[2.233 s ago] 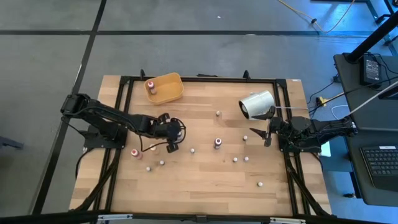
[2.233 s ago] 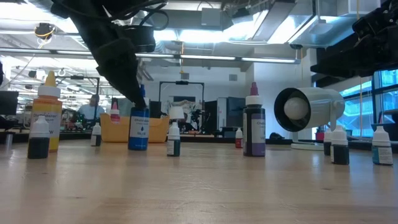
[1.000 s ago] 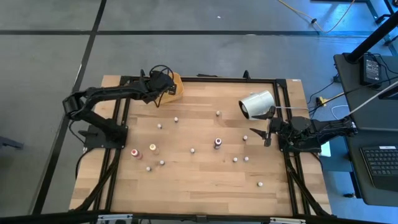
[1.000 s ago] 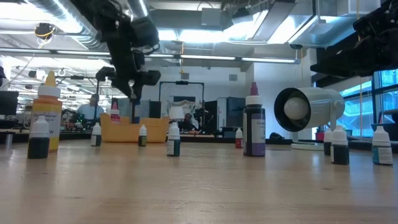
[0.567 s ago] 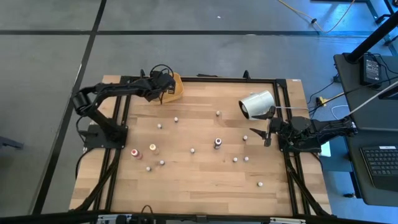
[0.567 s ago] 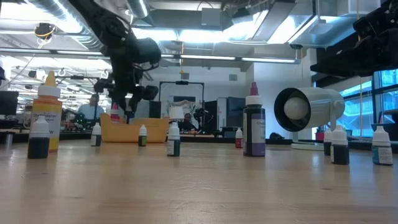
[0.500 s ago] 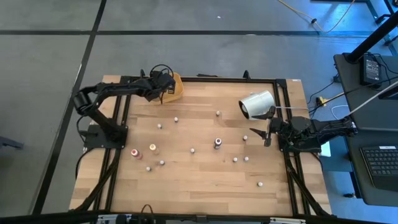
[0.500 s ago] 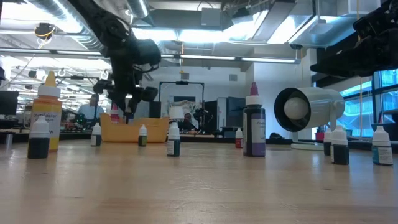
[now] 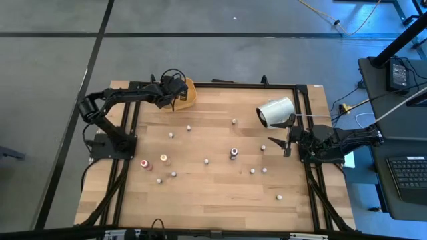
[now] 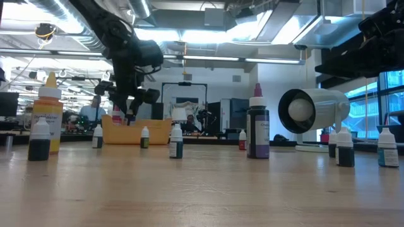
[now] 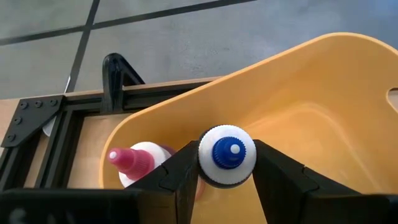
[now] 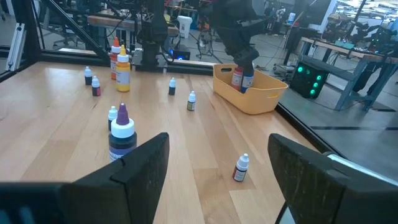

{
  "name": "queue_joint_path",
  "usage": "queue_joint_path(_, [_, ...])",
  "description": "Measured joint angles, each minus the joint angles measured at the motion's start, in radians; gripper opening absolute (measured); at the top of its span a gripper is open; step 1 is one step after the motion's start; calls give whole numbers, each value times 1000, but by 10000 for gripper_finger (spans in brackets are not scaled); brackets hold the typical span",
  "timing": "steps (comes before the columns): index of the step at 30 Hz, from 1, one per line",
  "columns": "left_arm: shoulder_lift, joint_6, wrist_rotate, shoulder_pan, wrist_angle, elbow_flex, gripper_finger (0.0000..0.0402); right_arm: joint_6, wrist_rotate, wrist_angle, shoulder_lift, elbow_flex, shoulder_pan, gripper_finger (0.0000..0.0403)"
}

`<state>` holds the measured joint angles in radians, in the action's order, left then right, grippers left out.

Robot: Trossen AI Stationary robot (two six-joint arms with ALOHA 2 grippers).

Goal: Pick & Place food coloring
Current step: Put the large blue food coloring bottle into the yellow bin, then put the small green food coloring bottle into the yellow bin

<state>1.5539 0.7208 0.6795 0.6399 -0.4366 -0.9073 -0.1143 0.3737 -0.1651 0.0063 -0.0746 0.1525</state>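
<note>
My left gripper (image 9: 175, 99) hangs over the yellow-orange tray (image 9: 189, 95) at the table's far left and is shut on a blue food coloring bottle (image 11: 227, 155) with a white collar and blue cap. The bottle stands upright inside the tray (image 11: 311, 106), beside a pink-capped bottle (image 11: 134, 160). Whether its base rests on the tray floor is hidden. Several more small food coloring bottles stand scattered on the wood, among them a purple one (image 9: 233, 153) and an orange one (image 9: 163, 159). My right gripper (image 9: 287, 145) waits open at the right edge, pointing level. My left gripper pinches the blue bottle between its two fingers at the white collar (image 11: 206, 175) under the cap. The fingers (image 11: 180, 177) slant down from the table's near side. The bottle stays upright with its cap up, inside the tray.
A large white cylinder (image 9: 275, 112) lies on its side at the far right. A black frame (image 9: 133, 87) runs round the tabletop and passes close behind the tray. In the low view, a tall yellow bottle (image 10: 48, 113) stands at the left.
My left gripper has moved sideways with the blue bottle toward the tray's inside at the far left, then stayed still for the last half second. The right arm has not moved.
</note>
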Motion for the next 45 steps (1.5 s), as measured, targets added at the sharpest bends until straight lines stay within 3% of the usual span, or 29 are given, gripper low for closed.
queue_joint_path(8, [0,19,7,0,0,0,143,0,0,0,0,0,0,275])
queue_joint_path(17, [-2,24,32,0,0,0,194,0,0,0,0,0,0,275])
queue_joint_path(27, [-120,-85,50,-37,17,-53,202,0,0,0,0,0,0,275])
queue_joint_path(31, [-172,-254,-53,-105,81,-71,201,0,0,0,0,0,0,275])
queue_joint_path(35, [-188,-448,-303,-213,126,-71,201,0,0,0,0,0,0,275])
queue_joint_path(39, [-184,-537,-534,-328,99,-71,203,0,0,0,0,0,0,275])
queue_joint_path(42, [-170,-549,-602,-408,79,-69,201,0,0,0,0,0,0,275])
queue_joint_path(45, [-158,-552,-589,-474,79,-70,199,0,0,0,0,0,0,275])
